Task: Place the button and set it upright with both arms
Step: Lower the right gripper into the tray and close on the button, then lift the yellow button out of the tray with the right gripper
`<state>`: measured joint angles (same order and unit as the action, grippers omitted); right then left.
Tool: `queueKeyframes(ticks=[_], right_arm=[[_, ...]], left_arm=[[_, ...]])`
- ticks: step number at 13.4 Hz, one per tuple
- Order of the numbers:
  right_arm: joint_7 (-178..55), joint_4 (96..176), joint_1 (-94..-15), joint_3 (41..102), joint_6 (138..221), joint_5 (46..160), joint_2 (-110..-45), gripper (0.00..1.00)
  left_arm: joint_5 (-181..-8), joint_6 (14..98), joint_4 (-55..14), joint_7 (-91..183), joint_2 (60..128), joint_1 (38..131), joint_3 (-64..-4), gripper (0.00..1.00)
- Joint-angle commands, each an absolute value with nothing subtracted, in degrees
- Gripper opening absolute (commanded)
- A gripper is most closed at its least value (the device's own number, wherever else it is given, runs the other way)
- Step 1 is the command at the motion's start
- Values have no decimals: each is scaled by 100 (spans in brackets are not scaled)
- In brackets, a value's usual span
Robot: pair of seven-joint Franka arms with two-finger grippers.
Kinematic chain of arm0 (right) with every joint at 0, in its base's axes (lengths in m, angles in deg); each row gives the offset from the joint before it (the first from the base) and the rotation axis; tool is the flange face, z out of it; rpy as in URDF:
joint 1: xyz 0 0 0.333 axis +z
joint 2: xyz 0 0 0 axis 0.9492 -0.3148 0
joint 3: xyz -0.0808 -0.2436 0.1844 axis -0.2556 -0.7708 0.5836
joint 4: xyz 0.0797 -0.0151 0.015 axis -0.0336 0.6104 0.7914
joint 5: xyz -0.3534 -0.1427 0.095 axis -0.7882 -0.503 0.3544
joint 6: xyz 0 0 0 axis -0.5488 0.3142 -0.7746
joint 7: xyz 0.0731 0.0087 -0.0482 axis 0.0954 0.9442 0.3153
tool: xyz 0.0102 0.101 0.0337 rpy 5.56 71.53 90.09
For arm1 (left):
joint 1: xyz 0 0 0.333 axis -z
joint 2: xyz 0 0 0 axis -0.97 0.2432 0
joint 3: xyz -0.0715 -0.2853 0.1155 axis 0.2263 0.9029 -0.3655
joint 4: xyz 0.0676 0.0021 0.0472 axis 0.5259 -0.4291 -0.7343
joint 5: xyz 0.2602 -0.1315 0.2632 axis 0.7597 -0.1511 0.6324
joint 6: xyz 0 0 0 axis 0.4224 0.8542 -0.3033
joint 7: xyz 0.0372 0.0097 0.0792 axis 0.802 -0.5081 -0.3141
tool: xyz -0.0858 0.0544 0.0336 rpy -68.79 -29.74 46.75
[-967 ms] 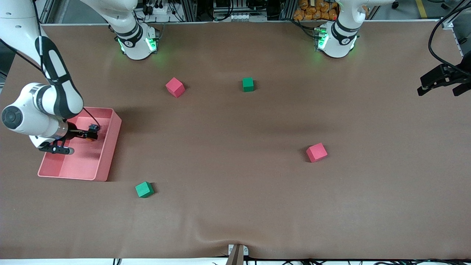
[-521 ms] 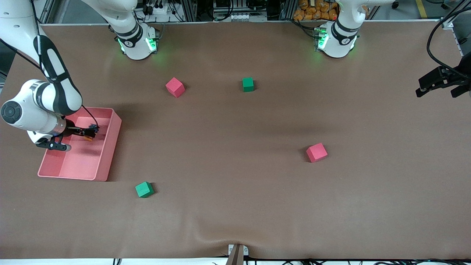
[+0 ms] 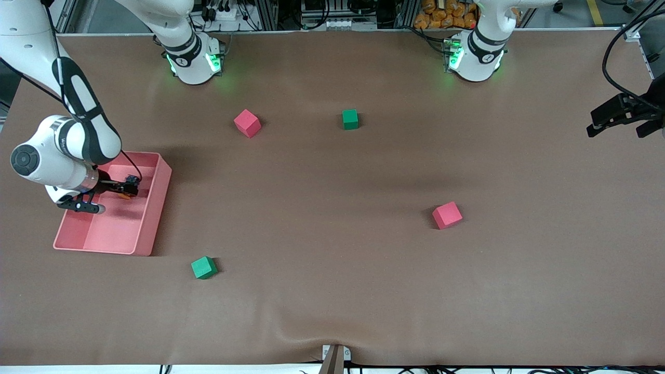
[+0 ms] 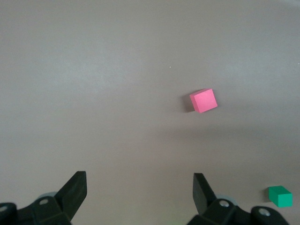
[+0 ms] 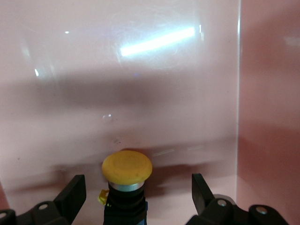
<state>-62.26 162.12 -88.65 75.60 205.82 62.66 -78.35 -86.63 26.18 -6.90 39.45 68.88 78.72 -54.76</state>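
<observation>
Both grippers gape: right gripper (image 5: 136, 197) straddling button (image 5: 127, 168) in bin (image 3: 153, 208), left gripper (image 4: 139, 187) empty.

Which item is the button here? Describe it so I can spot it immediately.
Find the pink tray at the right arm's end of the table. The button sits inside it, between the right gripper's open fingers. Unlike the cubes, it has a round orange cap on a black body.

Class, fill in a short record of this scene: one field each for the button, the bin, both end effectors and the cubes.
button: orange-capped button between the open fingers, over the bin floor
bin: pink bin at the right arm's end of the table
right end effector: open, in the bin
left end effector: open, waiting above the table
cubes: two red, two green, on the table
</observation>
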Motion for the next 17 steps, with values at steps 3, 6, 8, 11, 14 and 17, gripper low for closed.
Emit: queueKeyframes(ticks=[3,6,8,11,14,17], right_arm=[[-6211,16293,-8993,7644,20700,6106,-7803,0],[-6219,16275,-8993,7644,20691,6106,-7794,0],[-6219,16266,-8985,7644,20700,6115,-7794,0],[-6228,16214,-8967,7644,20691,6106,-7733,0],[-6411,16100,-8932,7652,20508,6106,-7452,0],[-6597,15671,-8888,7679,19666,6106,-7285,0]], left_arm=[[-8604,2539,-592,3996,6926,7865,-5455,100],[-8604,2539,-584,4013,6926,7891,-5455,100],[-8604,2539,-592,4013,6926,7883,-5455,100],[-8604,2539,-575,4031,6926,7900,-5455,100],[-8612,2539,-575,4031,6926,7909,-5455,100],[-8612,2539,-575,4031,6926,7918,-5455,100]])
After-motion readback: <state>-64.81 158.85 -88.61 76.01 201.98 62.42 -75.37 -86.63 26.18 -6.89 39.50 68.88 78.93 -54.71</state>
